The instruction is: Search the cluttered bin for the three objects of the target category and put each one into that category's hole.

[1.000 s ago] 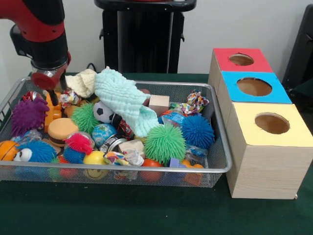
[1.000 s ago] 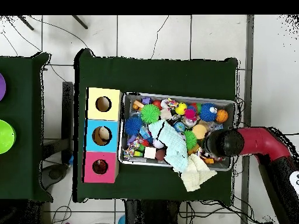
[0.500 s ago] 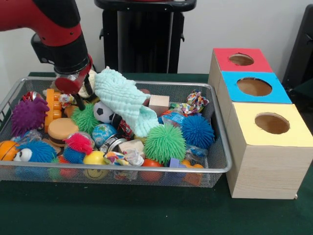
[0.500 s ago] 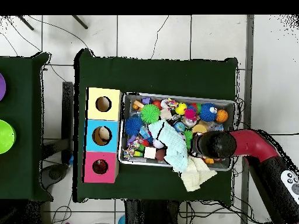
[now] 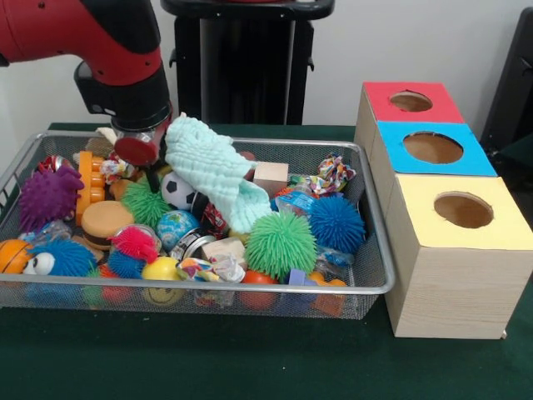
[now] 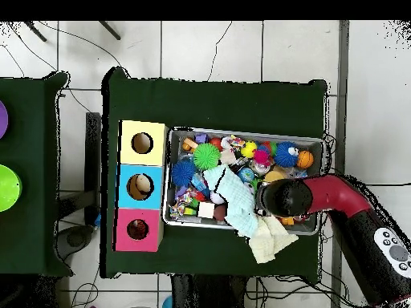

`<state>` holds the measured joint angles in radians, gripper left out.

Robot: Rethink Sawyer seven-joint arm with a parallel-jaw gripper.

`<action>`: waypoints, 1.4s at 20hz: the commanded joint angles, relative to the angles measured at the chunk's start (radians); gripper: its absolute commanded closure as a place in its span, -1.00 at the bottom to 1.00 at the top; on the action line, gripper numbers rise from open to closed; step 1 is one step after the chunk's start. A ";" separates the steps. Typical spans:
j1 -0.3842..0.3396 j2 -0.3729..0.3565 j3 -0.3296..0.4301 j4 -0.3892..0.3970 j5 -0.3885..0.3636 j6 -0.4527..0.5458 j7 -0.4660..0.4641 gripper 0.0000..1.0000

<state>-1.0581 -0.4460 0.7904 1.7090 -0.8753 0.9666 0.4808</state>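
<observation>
Gripper (image 5: 151, 171) is hanging beside the mint washcloth's (image 5: 208, 171) upper fold, over the small green spiky ball (image 5: 143, 202); finger spread: wide open.

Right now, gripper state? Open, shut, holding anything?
Gripper: open. It sits low in the bin beside the pale green cloth; nothing visibly held.

A wire bin (image 5: 366, 275) is sitting just beside three wooden boxes (image 5: 450, 275), brimming with spiky balls, cloths and toys; red, blue and yellow tops are each showing a round hole (image 5: 463, 209).
</observation>
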 commanded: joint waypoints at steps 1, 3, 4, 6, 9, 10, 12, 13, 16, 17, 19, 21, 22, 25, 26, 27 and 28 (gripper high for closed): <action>0.032 0.010 -0.062 -0.048 -0.098 -0.006 -0.146 -1.00; 0.033 0.009 -0.062 -0.049 -0.103 -0.010 -0.146 -1.00; 0.034 0.007 -0.063 -0.049 -0.108 -0.012 -0.145 -1.00; 0.037 0.001 -0.066 -0.051 -0.120 -0.015 -0.142 -1.00; 0.038 -0.004 -0.064 -0.053 -0.133 -0.023 -0.142 -1.00; 0.037 -0.006 -0.061 -0.055 -0.134 -0.023 -0.145 -1.00; 0.034 -0.008 -0.055 -0.058 -0.135 -0.024 -0.153 -1.00; 0.031 -0.009 -0.051 -0.060 -0.135 -0.025 -0.157 -1.00; 0.024 -0.014 -0.042 -0.058 -0.136 -0.037 -0.157 -1.00; 0.023 -0.017 -0.040 -0.054 -0.137 -0.043 -0.153 -1.00; 0.024 -0.023 -0.039 -0.053 -0.142 -0.051 -0.148 -1.00; 0.023 -0.030 -0.038 -0.055 -0.147 -0.055 -0.150 -1.00; 0.022 -0.033 -0.035 -0.054 -0.148 -0.059 -0.152 -1.00; 0.023 -0.036 -0.033 -0.055 -0.154 -0.069 -0.151 -1.00; 0.023 -0.036 -0.032 -0.054 -0.154 -0.073 -0.149 -1.00; 0.023 -0.035 -0.030 -0.053 -0.153 -0.077 -0.147 -1.00; 0.022 -0.037 -0.028 -0.052 -0.153 -0.082 -0.146 -1.00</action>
<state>-1.0331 -0.4727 0.7784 1.7092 -0.9566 0.9640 0.4808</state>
